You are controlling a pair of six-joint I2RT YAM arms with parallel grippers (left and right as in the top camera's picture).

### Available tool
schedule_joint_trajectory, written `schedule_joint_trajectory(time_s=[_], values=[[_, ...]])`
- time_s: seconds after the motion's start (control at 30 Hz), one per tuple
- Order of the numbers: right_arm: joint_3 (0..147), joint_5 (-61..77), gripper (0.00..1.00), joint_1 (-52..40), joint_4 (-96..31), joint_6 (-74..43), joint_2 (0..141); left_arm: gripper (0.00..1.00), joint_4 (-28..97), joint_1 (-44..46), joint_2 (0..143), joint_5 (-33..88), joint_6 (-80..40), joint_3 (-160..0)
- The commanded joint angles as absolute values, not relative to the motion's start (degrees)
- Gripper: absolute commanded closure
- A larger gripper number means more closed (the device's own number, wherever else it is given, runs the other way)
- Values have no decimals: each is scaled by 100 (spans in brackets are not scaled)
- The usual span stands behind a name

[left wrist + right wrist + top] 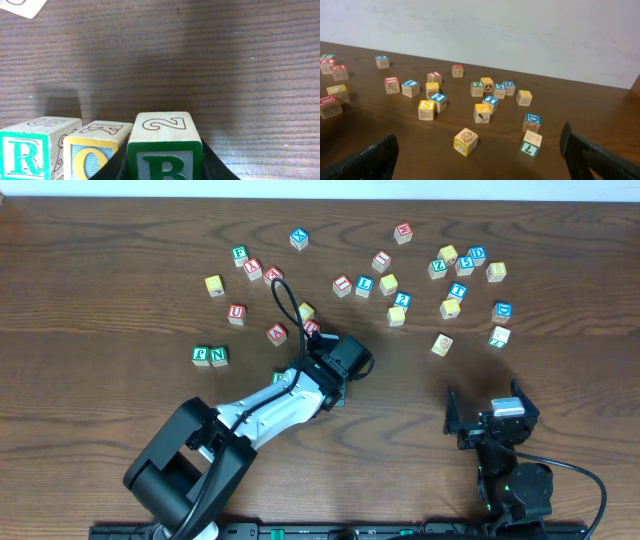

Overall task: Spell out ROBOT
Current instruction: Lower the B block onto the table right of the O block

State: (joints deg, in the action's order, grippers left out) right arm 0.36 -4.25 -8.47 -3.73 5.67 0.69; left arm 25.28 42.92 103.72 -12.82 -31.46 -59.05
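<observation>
In the left wrist view three cubes stand in a row on the wood: a green-lettered R cube (22, 155), a yellow O cube (92, 159) and a green-lettered B cube (164, 147). My left gripper (165, 171) is shut on the B cube, its black fingers (216, 167) against both sides. Overhead, the left gripper (330, 380) and arm hide this row, apart from a green corner (279, 377). My right gripper (490, 412) stands open and holds nothing near the front right. Ahead of it lies another yellow-faced cube (465, 141). I cannot pick out the T cube.
Loose letter cubes are scattered across the back of the table (120, 240), among them green F (201, 355) and N (219, 356) cubes at the left and a green 7 cube (530, 144) by the right gripper. A black cable (285, 300) loops above the left arm.
</observation>
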Motion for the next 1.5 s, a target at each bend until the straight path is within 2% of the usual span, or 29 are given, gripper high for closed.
schedule_joint_trajectory(time_s=[0.0, 0.7, 1.47], values=[[32, -410, 1, -823, -397, 628, 34, 91, 2495, 4305, 10372, -1474, -3111, -5828], [32, -410, 1, -823, -397, 628, 34, 91, 2403, 4305, 10374, -1876, -3111, -5828], [32, -410, 1, -823, -397, 628, 34, 91, 2392, 4305, 10374, -1664, -3116, -5828]])
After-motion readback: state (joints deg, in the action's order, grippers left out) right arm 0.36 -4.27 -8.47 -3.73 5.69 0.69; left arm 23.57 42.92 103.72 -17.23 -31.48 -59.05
